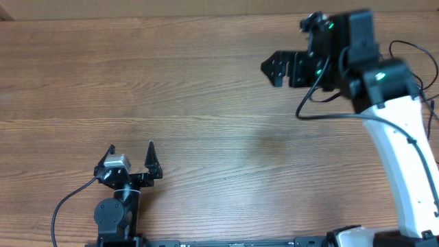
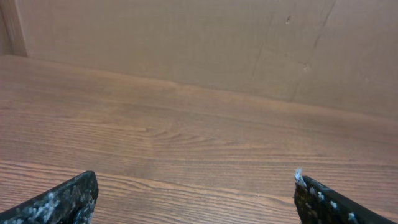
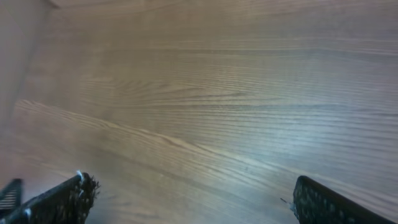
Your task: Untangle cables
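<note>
Black cables show in the overhead view; only bare wooden tabletop lies between the arms. My left gripper hovers well above the table's front left, fingers pointing away from the front edge, open and empty. In the left wrist view the left gripper has its two dark fingertips far apart over bare wood. My right gripper hangs at the back right, pointing left, also open. The right wrist view shows the right gripper wide apart with only wood between its fingers.
A tan board wall stands along the table's far edge. The left arm's own thick black wire loops beside its base, and the right arm's wire hangs under its wrist. The white right arm crosses the right side.
</note>
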Motion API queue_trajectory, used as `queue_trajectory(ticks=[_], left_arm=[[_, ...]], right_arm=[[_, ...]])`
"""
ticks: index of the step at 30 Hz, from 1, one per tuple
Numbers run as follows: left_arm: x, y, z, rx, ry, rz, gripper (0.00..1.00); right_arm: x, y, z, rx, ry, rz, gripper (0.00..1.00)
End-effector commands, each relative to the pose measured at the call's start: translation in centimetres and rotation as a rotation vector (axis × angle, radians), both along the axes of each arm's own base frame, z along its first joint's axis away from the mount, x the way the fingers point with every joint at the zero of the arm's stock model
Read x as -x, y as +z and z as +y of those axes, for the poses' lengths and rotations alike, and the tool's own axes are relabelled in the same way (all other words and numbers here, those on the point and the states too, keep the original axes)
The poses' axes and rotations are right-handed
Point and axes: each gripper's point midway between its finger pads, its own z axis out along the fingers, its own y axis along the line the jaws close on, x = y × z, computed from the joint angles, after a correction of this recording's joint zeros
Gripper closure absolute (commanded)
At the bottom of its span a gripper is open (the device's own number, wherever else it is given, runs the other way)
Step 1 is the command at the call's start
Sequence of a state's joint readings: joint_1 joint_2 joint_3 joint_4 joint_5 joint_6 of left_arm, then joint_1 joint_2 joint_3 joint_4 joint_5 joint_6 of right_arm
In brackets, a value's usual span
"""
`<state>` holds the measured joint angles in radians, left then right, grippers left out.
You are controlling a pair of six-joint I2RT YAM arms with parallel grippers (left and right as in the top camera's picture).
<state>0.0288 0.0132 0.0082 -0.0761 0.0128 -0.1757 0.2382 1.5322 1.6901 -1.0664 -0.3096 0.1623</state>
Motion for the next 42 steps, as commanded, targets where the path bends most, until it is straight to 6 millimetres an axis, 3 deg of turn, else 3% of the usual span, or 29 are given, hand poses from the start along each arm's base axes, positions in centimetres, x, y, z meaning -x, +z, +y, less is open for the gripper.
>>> queue_trajectory(ticks=[1, 7, 11, 15, 20, 25, 33, 42], left_arm=[[0.0, 0.0, 0.4, -0.024, 0.02, -0.004, 0.0], [0.0, 0.0, 0.4, -0.024, 0.02, -0.003, 0.01], [0.0, 0.0, 0.4, -0.024, 0.02, -0.003, 0.0], [0.0, 0.0, 0.4, -0.024, 0.02, -0.003, 0.0], [0.0, 0.0, 0.4, -0.024, 0.02, -0.003, 0.0], [0.0, 0.0, 0.4, -0.024, 0.02, -0.003, 0.0], [0.0, 0.0, 0.4, -0.024, 0.02, -0.003, 0.0], [0.0, 0.0, 0.4, -0.024, 0.02, -0.003, 0.0]], right_arm=[[1.1, -3.5, 0.1, -0.024, -0.041, 0.018, 0.0], [1.1, -9.1, 0.1, -0.062, -0.047, -0.08, 0.0], [2.5, -12.5, 0.0, -0.091, -0.034, -0.148, 0.0], [3.4, -12.7, -0.2, -0.122, -0.031, -0.262, 0.0], [5.8, -12.7, -1.4, -0.158, -0.049, -0.464, 0.0], [8.2, -13.5, -2.9, -0.168, -0.081, -0.552, 0.0], [10.6, -15.3, -5.4, -0.153, -0.153, -0.618, 0.0], [11.6, -16.0, -7.3, -0.139, -0.212, -0.647, 0.0]])
